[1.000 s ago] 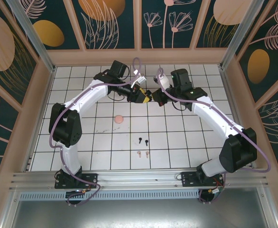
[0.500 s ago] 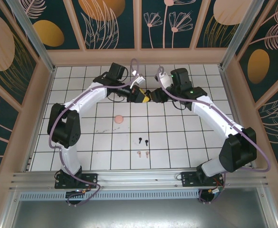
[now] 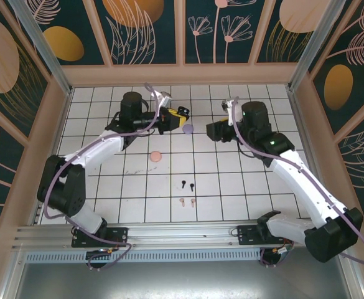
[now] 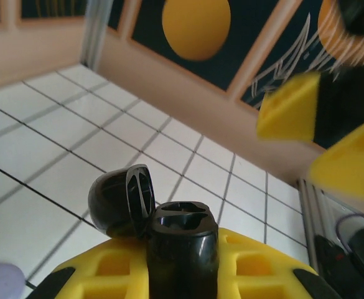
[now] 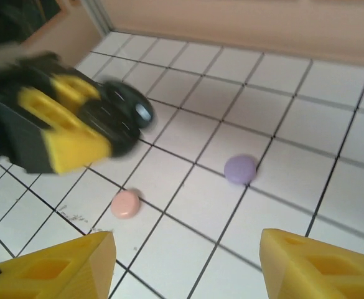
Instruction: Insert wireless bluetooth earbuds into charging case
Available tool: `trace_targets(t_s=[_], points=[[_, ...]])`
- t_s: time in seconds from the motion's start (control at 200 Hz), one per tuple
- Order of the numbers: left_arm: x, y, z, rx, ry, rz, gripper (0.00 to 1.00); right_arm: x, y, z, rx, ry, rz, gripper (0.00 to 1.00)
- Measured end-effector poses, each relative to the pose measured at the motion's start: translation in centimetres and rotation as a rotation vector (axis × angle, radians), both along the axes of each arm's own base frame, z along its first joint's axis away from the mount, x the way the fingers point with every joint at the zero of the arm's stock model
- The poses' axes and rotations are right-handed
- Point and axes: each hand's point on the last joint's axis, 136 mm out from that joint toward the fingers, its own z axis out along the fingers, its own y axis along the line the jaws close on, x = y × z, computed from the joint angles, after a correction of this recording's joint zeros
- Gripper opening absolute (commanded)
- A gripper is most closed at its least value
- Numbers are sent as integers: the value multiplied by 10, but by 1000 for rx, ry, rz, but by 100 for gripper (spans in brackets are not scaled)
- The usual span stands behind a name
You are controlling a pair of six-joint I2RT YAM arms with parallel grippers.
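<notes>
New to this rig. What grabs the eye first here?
The left gripper, over the far tiles, is shut on a black charging case with its lid flipped open. On the tiles nearby lie a lilac case and a pink case, and nearer the bases two tiny pairs, black earbuds and pink earbuds. The right gripper hangs open opposite.

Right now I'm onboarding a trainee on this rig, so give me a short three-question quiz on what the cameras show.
1. True or false: the left end effector holds a black case with its lid open.
2. The right end effector is: A open, B shut empty, C gripping something.
3. How many earbuds lie loose on the table?
Key: 1 true; 2 A; 3 four.
</notes>
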Motion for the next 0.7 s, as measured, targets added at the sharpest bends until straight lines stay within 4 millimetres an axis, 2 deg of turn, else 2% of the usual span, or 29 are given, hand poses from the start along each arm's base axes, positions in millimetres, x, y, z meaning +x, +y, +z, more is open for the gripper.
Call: trace_targets(t_s=[0.11, 0.19, 0.43, 0.576, 0.701], points=[[4, 8, 14, -31, -52, 80, 0, -10, 2, -43, -6, 144, -48, 62], [7, 14, 20, -46, -77, 131, 0, -22, 11, -66, -10, 234, -63, 61], [11, 37, 31, -81, -137, 295, 0, -52, 53, -114, -37, 430, -100, 58], [25, 58, 33, -83, -140, 465, 0, -67, 68, -149, -94, 533, -158, 56], [26, 73, 33, -100, -145, 551, 0, -79, 81, -173, -161, 600, -204, 53]])
